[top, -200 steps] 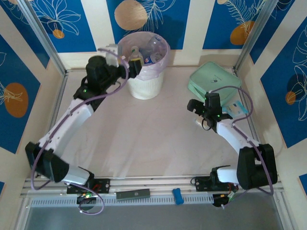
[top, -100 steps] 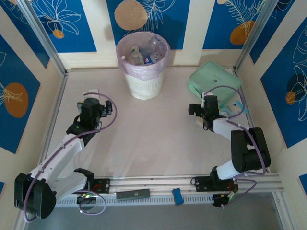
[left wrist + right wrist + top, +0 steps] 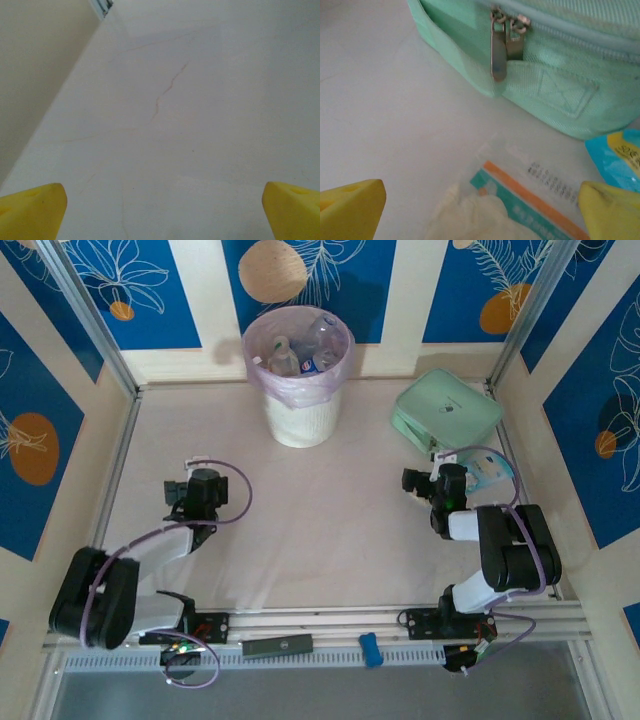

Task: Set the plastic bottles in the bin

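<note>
Plastic bottles (image 3: 300, 348) lie inside the white bin (image 3: 300, 422), which is lined with a pink bag and stands at the far centre of the table (image 3: 300, 530). Left gripper (image 3: 160, 210) hangs low over bare tabletop at the near left, yellow fingers (image 3: 30, 210) spread wide, holding nothing. Right gripper (image 3: 480, 210), equally wide and empty, faces the mint green zip pouch (image 3: 555, 65). A clear printed packet (image 3: 530, 200) lies below, between its fingers, and a blue packet (image 3: 615, 155) lies just to the right.
</note>
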